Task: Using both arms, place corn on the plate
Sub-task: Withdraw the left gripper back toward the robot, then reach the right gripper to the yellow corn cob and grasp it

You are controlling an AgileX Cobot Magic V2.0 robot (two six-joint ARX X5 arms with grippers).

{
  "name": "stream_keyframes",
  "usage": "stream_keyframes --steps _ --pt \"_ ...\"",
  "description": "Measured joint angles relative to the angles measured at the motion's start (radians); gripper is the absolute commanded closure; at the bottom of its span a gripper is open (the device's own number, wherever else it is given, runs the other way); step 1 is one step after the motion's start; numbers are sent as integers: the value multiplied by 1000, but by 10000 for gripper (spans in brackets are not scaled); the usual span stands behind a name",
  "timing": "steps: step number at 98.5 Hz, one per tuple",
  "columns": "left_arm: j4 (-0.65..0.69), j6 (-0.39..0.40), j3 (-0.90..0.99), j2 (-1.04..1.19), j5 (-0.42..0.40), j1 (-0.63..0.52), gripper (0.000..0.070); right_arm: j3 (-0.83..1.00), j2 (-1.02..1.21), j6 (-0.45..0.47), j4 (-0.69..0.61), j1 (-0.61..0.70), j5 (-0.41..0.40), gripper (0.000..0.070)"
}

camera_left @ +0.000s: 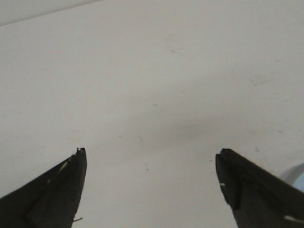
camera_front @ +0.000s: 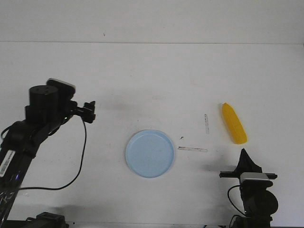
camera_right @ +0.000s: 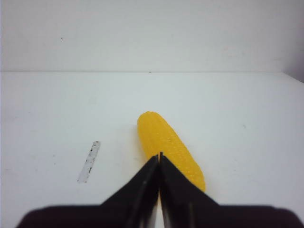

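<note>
Bright, even light washes the white table (camera_front: 152,80) almost to overexposure, with little texture left. Shadows are soft and faint: a grey smudge lies beyond the left gripper's (camera_left: 151,190) fingers, and a dim patch sits beside the right gripper (camera_right: 159,159). The fingers look blurred and out of focus up close, while the corn (camera_right: 168,147) just past the right fingertips stays fairly sharp.

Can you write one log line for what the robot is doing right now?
bright yellow toy corn cob: on table, ungrasped | round pale-blue plate: empty | right gripper: shut, near corn | left gripper: open
</note>
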Motion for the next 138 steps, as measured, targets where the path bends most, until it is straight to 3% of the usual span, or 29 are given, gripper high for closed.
stream_keyframes --steps 7,18,32,53,73,90,93,95,121,126,138 --pt "10 0 -58 -68 -1 60 327 0 0 0 0 0 0 694" --pt "53 0 -175 -176 0 128 533 0 0 0 0 0 10 694" --pt "161 0 -380 -347 -1 170 700 0 0 0 19 0 27 694" --pt "253 -24 -621 -530 -25 170 700 23 0 19 115 0 39 694" --pt "326 -64 -672 -591 -75 170 700 213 27 36 107 0 55 694" --pt "350 -74 -672 -594 -76 164 700 504 227 54 -34 0 20 694" --pt "349 -75 -672 -592 -76 159 700 561 280 56 -63 1 18 694" --pt "348 -75 -672 -592 -79 148 700 695 409 60 -135 1 17 694" --pt "348 -74 -672 -593 -79 119 700 1108 856 21 -383 1 -4 679" --pt "348 -74 -672 -593 -79 119 700 1153 931 -1 -421 1 -31 649" --pt "346 -74 -672 -593 -79 119 700 1184 1090 -52 -465 1 -105 468"
